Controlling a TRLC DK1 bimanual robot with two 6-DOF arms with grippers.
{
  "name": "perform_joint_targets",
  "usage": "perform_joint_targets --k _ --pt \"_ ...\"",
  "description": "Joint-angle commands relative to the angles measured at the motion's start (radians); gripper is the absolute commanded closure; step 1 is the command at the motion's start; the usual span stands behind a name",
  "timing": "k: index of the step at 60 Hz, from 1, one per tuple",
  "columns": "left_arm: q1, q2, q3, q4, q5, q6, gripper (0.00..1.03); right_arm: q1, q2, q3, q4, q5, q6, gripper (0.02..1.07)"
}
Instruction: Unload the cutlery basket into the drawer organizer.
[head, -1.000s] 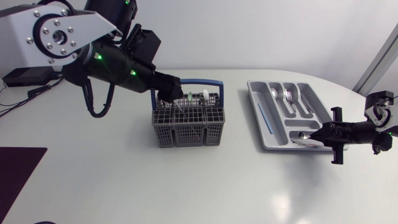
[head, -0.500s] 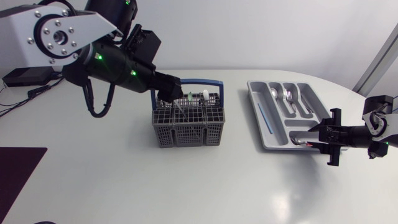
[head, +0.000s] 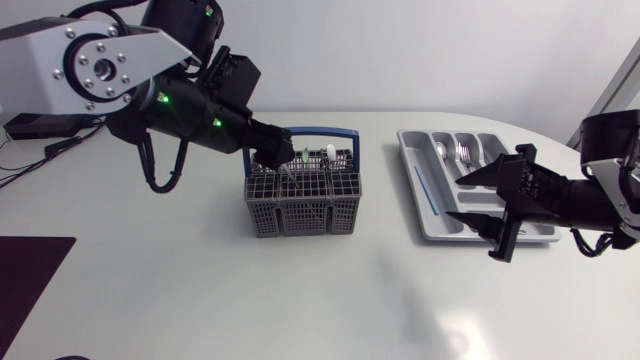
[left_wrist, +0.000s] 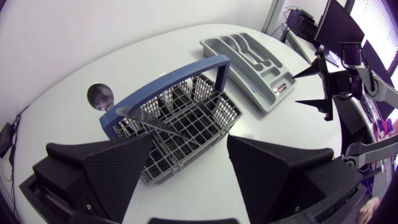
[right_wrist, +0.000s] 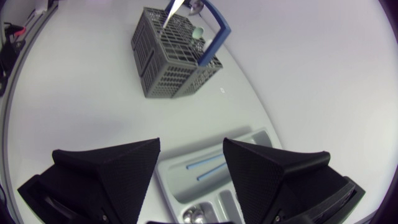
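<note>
My cutlery basket (head: 300, 215) stands mid-table, a silver blade (right_wrist: 174, 9) leaning in its front cells and a few other pieces upright in its rear cells, my left gripper (head: 275, 152) spread just above them. Well to its right, the drawer organizer (head: 411, 160) holds forks (head: 464, 154) and a blue-handled piece (head: 427, 190), with my right gripper (head: 477, 198) gaping wide over its near end

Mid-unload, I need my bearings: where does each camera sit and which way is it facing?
Head view: fixed above the table, looking down; the left gripper shows at the cutlery basket, the right gripper over the drawer organizer.
Left wrist view: on the left arm's last link, looking past the basket to the organizer; own open fingers show, right gripper beyond.
Right wrist view: on the right arm's last link above the organizer, facing the basket; own open fingers show.
Shared: all views show basket and organizer.
</note>
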Motion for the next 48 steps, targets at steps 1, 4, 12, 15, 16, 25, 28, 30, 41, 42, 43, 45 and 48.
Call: perform_joint_targets --k 1,4,12,15,16,25,28,30,41,42,43,45,48 --pt "0.006 0.001 -0.025 0.009 -0.003 0.007 0.11 0.081 -0.032 -0.024 -0.014 -0.002 0.157 0.33" --pt "0.007 -0.002 -0.025 0.01 -0.003 0.007 0.11 0.14 -0.045 -0.019 -0.011 0.006 0.22 0.33" --pt "0.02 -0.014 -0.036 0.013 -0.003 0.007 0.11 0.34 -0.025 0.01 0.061 0.093 0.42 0.33" --pt "0.026 -0.025 -0.044 0.023 -0.003 0.007 0.11 0.407 -0.009 0.024 0.086 0.124 0.469 0.33" --pt "0.029 -0.028 -0.047 0.026 -0.003 0.007 0.11 0.433 0.0 0.028 0.104 0.141 0.499 0.33" --pt "0.067 -0.079 -0.084 0.058 0.03 0.015 0.11 0.561 0.101 0.082 0.193 0.193 0.636 0.33" --pt "0.075 -0.091 -0.097 0.072 0.036 0.018 0.11 0.587 0.144 0.103 0.221 0.207 0.668 0.33" --pt "0.084 -0.102 -0.108 0.081 0.048 0.018 0.11 0.605 0.175 0.122 0.238 0.222 0.691 0.33" --pt "0.141 -0.126 -0.143 0.095 0.094 0.047 0.11 0.671 0.319 0.211 0.31 0.274 0.774 0.33" --pt "0.146 -0.129 -0.146 0.095 0.099 0.05 0.11 0.674 0.328 0.217 0.319 0.279 0.78 0.33" --pt "0.159 -0.132 -0.153 0.095 0.114 0.056 0.11 0.676 0.342 0.225 0.325 0.28 0.788 0.33" --pt "0.176 -0.139 -0.159 0.095 0.134 0.069 0.11 0.68 0.362 0.238 0.331 0.282 0.799 0.33" --pt "0.198 -0.148 -0.171 0.095 0.154 0.082 0.11 0.69 0.391 0.264 0.334 0.299 0.817 0.33"
